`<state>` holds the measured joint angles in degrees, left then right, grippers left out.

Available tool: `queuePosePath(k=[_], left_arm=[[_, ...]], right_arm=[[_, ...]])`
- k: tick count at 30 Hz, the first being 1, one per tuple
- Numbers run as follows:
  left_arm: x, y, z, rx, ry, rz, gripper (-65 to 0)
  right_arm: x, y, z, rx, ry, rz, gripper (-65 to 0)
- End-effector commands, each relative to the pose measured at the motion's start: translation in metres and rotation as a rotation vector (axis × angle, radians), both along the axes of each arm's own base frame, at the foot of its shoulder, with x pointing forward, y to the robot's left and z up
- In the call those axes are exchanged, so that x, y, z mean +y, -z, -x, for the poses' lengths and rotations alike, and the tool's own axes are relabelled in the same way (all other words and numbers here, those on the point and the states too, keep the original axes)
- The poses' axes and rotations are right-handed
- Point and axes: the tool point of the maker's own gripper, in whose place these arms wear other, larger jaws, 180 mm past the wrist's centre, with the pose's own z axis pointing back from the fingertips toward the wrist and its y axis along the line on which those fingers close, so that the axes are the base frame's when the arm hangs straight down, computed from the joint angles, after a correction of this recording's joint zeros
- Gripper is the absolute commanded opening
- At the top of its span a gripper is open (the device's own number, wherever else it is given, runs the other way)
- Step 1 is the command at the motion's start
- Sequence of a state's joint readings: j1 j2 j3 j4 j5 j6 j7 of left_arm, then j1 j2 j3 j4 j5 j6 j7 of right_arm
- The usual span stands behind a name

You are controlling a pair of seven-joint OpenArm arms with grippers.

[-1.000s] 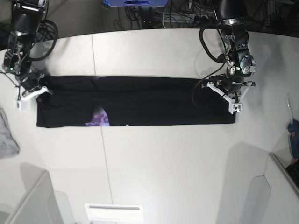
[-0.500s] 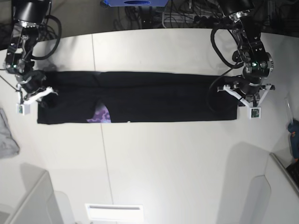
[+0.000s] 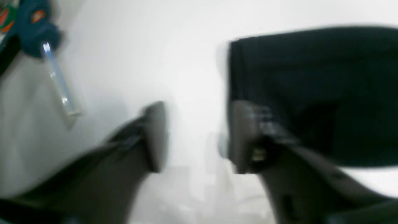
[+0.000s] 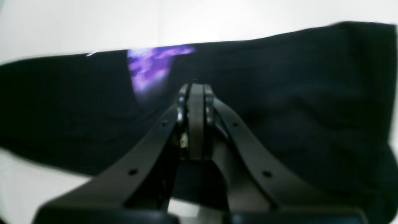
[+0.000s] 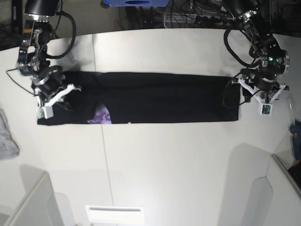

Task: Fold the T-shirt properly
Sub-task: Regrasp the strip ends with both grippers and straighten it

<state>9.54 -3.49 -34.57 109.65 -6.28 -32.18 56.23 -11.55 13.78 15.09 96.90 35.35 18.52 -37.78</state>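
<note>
The black T-shirt [image 5: 155,96] lies folded into a long flat strip across the table. A purple patch of its print [image 5: 99,116] shows at the front edge, and also in the right wrist view [image 4: 149,63]. My right gripper [image 4: 194,93] is shut, with no cloth visible between its fingers, and hovers over the shirt's left end [image 5: 59,94]. My left gripper [image 3: 196,137] is open at the shirt's right end [image 5: 244,92]. One finger [image 3: 245,137] is over the shirt's edge [image 3: 311,93], the other [image 3: 155,133] is over bare table.
A small grey cloth [image 5: 7,139] lies at the table's left edge. A teal tool with a clear stick [image 5: 296,134] lies at the right edge, also in the left wrist view [image 3: 34,31]. White panels [image 5: 28,202] [image 5: 263,197] stand at the front corners. Cables [image 5: 188,16] run behind the table.
My left gripper has moved right, off the shirt to its right end. My right gripper has moved right, over the shirt's left end. The shirt has stayed flat.
</note>
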Motion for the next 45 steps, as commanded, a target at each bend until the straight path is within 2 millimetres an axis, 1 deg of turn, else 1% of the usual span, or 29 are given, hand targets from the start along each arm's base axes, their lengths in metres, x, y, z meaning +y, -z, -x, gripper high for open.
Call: queuePosePath(k=[1,3,5,8,9,11,12,13,15,18,21,24,28,31,33,35,37,42,45], left_arm=[[-0.006,-0.005,0.004,-0.007,0.036,-0.023,-49.2],[-0.023,0.008,0.018,0.042,0.090,-0.016,-65.0],[-0.034,0.023,0.036,0.100,0.124,-0.003,-65.0],[-0.046,0.035,0.055,0.124,0.162,0.018,-65.0],[-0.057,0.039,0.060,0.120,0.193,0.043,-65.0],[-0.083,0.043,0.066,0.103,0.258,0.108,-65.0],[-0.092,0.046,0.069,0.107,0.280,0.127,-65.0],[-0.099,0.051,0.071,0.118,0.299,0.141,-65.0],[-0.104,0.059,0.072,0.135,0.304,0.158,-65.0],[-0.102,0.064,0.060,0.129,0.290,0.171,-65.0],[-0.102,0.059,0.048,0.099,0.263,0.174,-65.0],[-0.090,0.051,0.033,0.056,0.186,0.163,-65.0],[-0.087,0.044,0.021,0.026,0.164,0.158,-65.0],[-0.067,0.036,0.012,-0.008,0.118,0.136,-65.0],[-0.059,0.031,0.008,-0.026,0.095,0.128,-65.0],[-0.054,0.029,0.001,-0.038,0.082,0.128,-65.0],[-0.049,0.034,-0.002,-0.025,0.077,0.127,-65.0],[-0.044,0.057,-0.003,0.027,0.053,0.157,-65.0],[-0.035,0.062,-0.005,0.043,0.047,0.149,-65.0]], right_arm=[[0.005,-0.010,-0.005,-0.039,-0.008,-0.008,-65.0],[0.010,-0.007,-0.003,-0.034,-0.006,-0.021,-65.0],[0.013,-0.004,-0.002,-0.025,-0.006,-0.032,-65.0],[0.017,-0.001,0.001,-0.016,-0.009,-0.039,-65.0],[0.018,0.000,0.002,-0.014,-0.008,-0.043,-65.0],[0.018,0.000,0.003,-0.013,-0.008,-0.043,-65.0],[0.018,0.000,0.003,-0.013,-0.008,-0.043,-65.0],[0.018,0.000,0.003,-0.013,-0.008,-0.043,-65.0],[0.019,0.001,0.003,-0.011,-0.007,-0.045,-65.0],[0.019,0.001,0.004,-0.010,-0.007,-0.045,-65.0],[0.019,0.003,0.005,-0.005,-0.008,-0.045,-65.0],[0.018,0.005,0.008,0.003,-0.004,-0.044,-65.0],[0.017,0.006,0.009,0.006,-0.002,-0.043,-65.0],[0.017,0.006,0.009,0.006,-0.002,-0.043,-65.0],[0.017,0.006,0.009,0.006,-0.002,-0.043,-65.0],[0.017,0.006,0.009,0.006,-0.002,-0.043,-65.0],[0.018,0.005,0.009,0.003,-0.005,-0.043,-65.0],[0.017,0.005,0.009,0.003,-0.004,-0.043,-65.0],[0.017,0.005,0.009,0.003,-0.002,-0.043,-65.0]])
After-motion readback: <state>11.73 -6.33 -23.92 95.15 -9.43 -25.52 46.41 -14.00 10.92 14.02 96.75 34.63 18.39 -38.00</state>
